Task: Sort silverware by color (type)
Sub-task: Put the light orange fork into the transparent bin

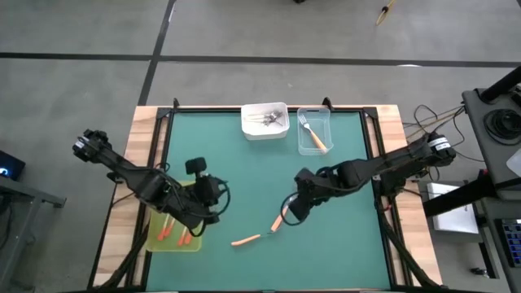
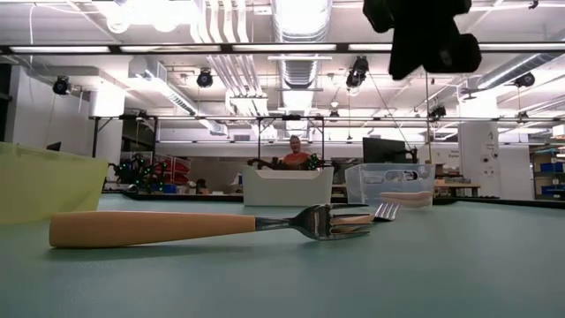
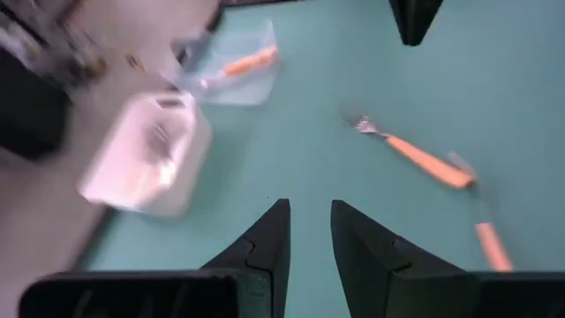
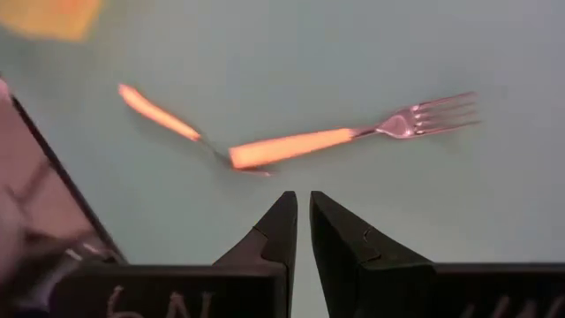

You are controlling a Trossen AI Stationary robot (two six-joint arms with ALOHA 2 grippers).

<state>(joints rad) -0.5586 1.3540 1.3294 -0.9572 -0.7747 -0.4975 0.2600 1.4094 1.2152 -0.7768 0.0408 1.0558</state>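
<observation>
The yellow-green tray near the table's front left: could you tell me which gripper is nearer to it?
Left. The left gripper hovers at the yellow-green tray's right edge; the right gripper is well off to its right, over two loose forks.

Shiny metal tines on matt plastic-handled fork (image 2: 212, 225), clear plastic tray (image 1: 313, 130), matt green tabletop (image 1: 244, 179)

You had open green mat (image 1: 244, 175) through the table's middle, between the two arms, wide enough to pass a gripper. At the far edge the white tray (image 1: 265, 120) and the clear tray (image 1: 314, 130) stood side by side with only a narrow gap. The yellow-green tray (image 1: 174, 236) blocked the near left corner, with the left gripper (image 1: 213, 213) over its inner edge. Near centre front, two orange-handled forks (image 1: 246, 239) (image 1: 278, 220) lay close together, and the right gripper (image 1: 291, 213) hung just beside them.
</observation>
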